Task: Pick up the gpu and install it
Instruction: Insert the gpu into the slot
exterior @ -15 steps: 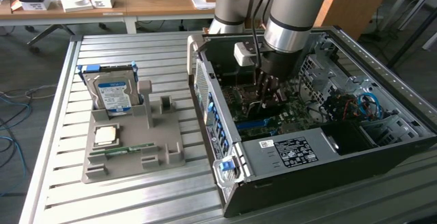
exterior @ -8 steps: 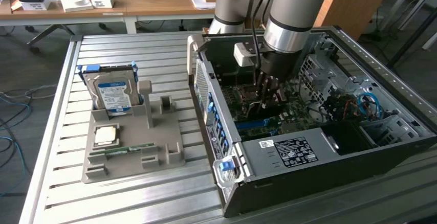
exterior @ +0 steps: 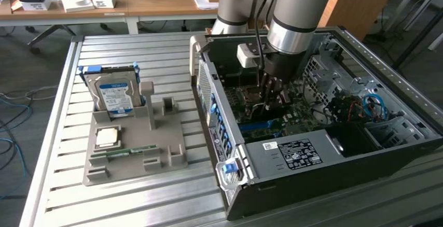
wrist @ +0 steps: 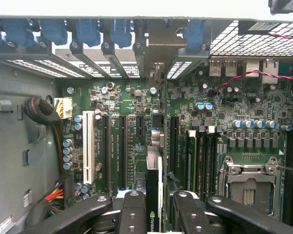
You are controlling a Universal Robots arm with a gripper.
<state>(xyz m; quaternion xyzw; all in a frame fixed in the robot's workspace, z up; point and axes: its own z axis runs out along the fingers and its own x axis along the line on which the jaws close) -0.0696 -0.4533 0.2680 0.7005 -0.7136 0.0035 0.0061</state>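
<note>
My gripper is down inside the open computer case, just above the motherboard. In the wrist view the gripper is shut on the gpu, a thin dark card seen edge-on with a green logo near the fingers. The card stands upright over the motherboard, in line with the long black expansion slots and pointing at the rear bracket openings. Whether its lower edge touches a slot is hidden.
A grey fixture on the slatted table at the exterior view's left holds a silver hard drive, a processor chip and a green memory stick. Case walls, blue slot latches, cable bundles and the processor socket surround the card.
</note>
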